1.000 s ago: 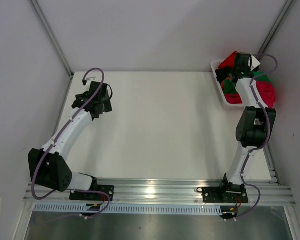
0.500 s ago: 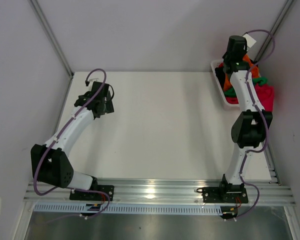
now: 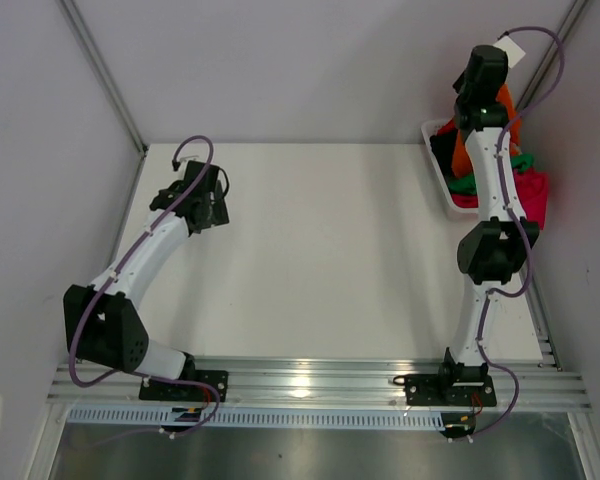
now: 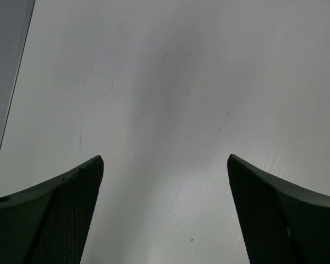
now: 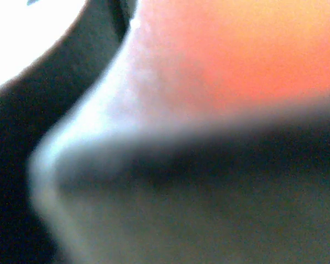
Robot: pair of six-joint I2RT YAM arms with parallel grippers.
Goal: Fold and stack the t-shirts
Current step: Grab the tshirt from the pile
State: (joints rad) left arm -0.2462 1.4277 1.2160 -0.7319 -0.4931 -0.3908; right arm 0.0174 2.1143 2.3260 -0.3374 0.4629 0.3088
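Observation:
The t-shirts sit bunched in a white slatted basket (image 3: 438, 172) at the table's far right corner: green (image 3: 521, 158), magenta-pink (image 3: 535, 190), red (image 3: 467, 199) and black (image 3: 441, 148). My right gripper (image 3: 483, 92) is raised above the basket, shut on the orange t-shirt (image 3: 463, 150), which hangs down from it. In the right wrist view, blurred orange cloth (image 5: 236, 49) fills the top and the fingers cannot be made out. My left gripper (image 3: 208, 208) hovers over the bare left part of the table, open (image 4: 165, 159) with nothing between its fingers.
The white tabletop (image 3: 320, 250) lies between the two arms. Grey walls close in on the left, back and right. A metal rail (image 3: 310, 385) with the arm bases runs along the near edge.
My right gripper has risen from inside the basket, pulling the orange t-shirt up with it. The left arm has barely shifted.

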